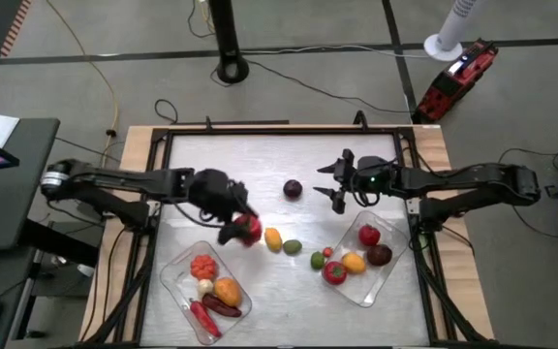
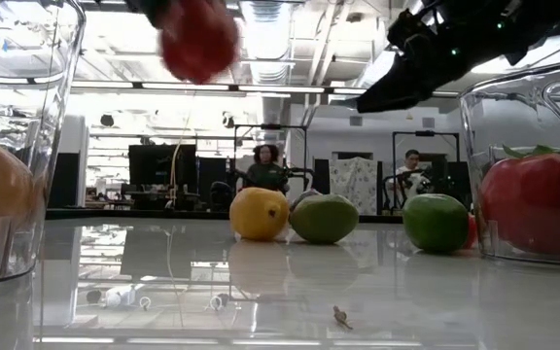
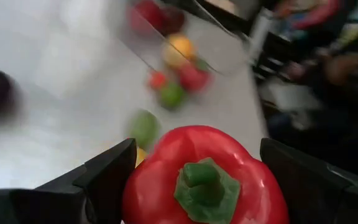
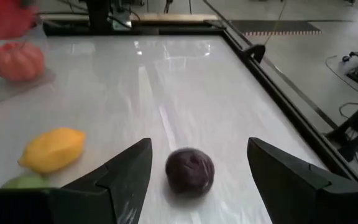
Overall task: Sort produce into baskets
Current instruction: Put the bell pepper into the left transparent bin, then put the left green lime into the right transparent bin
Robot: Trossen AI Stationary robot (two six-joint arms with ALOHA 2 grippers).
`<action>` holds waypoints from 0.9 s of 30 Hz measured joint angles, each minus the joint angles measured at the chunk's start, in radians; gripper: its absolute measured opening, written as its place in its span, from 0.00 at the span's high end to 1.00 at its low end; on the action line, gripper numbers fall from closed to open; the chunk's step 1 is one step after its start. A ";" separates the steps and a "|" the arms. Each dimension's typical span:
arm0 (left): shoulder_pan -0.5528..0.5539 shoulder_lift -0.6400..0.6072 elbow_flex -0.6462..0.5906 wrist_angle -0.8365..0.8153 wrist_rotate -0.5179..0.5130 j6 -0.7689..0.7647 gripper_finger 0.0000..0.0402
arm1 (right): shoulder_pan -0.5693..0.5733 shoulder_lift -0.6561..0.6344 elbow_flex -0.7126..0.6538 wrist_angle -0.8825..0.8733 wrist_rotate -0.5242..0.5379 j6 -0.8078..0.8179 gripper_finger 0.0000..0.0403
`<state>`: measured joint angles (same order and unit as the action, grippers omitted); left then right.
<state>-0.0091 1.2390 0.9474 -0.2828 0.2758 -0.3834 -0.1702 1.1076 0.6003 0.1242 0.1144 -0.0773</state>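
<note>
While the left hand [image 1: 243, 231] grips a red pepper [image 3: 205, 180] between its fingers, stem facing its wrist camera, and hangs above the counter [image 1: 260, 160] just beside the left basket [image 1: 175, 278], the right hand [image 4: 197, 186] is spread wide with nothing in it. A dark purple fruit [image 1: 293, 189] lies straight ahead of that right hand, near it and well apart from the left one, so the right arm looks the likelier one to take it. Two clear baskets show: the left holds about five pieces, the right basket [image 1: 391, 232] about four. Loose between them lie a yellow piece [image 1: 273, 237], two green ones and a small red one
</note>
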 joint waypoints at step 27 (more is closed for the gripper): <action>-0.486 0.040 -0.001 -0.438 -0.208 -0.724 0.07 | 0.000 -0.007 0.000 -0.018 -0.009 0.031 0.28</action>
<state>-0.4946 1.2791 0.9464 -0.7211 0.0677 -1.1075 -0.1707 1.1004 0.5999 0.1062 0.1059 -0.0461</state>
